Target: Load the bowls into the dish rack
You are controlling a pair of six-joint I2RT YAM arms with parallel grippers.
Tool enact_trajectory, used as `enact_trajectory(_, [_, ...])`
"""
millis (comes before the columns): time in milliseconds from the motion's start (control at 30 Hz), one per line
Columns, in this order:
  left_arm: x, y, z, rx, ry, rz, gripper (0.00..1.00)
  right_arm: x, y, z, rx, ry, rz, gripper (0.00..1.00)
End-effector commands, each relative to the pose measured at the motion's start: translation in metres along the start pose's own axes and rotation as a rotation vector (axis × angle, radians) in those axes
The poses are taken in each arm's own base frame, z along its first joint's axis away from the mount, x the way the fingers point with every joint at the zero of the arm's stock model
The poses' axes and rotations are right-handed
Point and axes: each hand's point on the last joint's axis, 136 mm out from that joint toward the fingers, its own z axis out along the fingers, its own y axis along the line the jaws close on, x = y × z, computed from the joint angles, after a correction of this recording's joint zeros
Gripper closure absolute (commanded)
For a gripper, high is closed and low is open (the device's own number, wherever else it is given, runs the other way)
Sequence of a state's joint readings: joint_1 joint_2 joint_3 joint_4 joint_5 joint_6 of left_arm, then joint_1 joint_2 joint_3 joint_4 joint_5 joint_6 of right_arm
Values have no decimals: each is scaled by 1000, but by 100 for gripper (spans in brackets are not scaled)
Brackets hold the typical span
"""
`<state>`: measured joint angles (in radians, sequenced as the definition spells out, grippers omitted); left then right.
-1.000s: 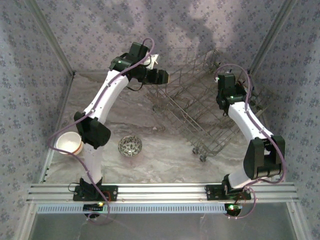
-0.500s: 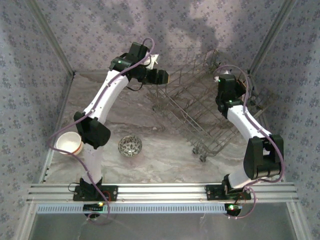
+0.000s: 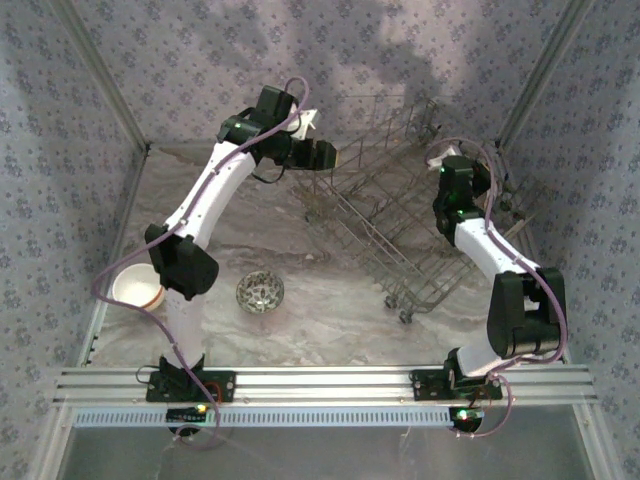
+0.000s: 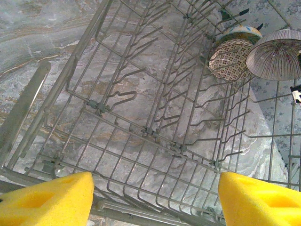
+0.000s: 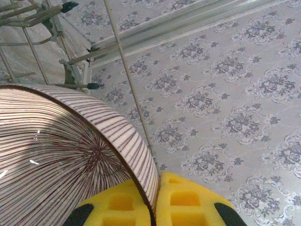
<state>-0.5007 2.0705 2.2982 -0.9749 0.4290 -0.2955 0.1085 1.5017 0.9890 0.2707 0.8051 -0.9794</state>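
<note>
Our right end effector [image 5: 155, 200] pinches the striped bowl [image 5: 61, 160] by its rim, at the far right side of the dish rack [image 4: 141, 117]. On so thin a hold, we judge it could slip or twist if it strikes the rack, or knock the patterned bowl [image 4: 229, 60] just beside it. Our left end effector [image 4: 155, 202] hangs spread and empty over the rack's left side. A white bowl [image 3: 137, 288] and a speckled bowl [image 3: 260, 292] wait on the desk [image 3: 320, 335], near left.

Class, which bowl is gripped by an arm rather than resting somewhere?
The brown-striped bowl, its rim pinched by the right gripper. The white bowl and the speckled bowl sit on the table; a patterned bowl stands in the dish rack.
</note>
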Motion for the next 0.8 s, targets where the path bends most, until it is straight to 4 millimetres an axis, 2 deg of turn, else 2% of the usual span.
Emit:
enact_trajectory(0, [21,6,4,-4,81,-16,29,-10,-18,0,51,-55,28,100])
enact_trajectory(167, [24,4,4,7,91,-11,29,-9,-11,1,47,-79,-33,100])
enact_trajectory(367, [28,6,5,9,110,-12,29,-14,-15,0,62,-106,-73,100])
enact_trajectory(767, [34,6,5,15,122,-14,29,-12,-7,2,108,-101,-141,100])
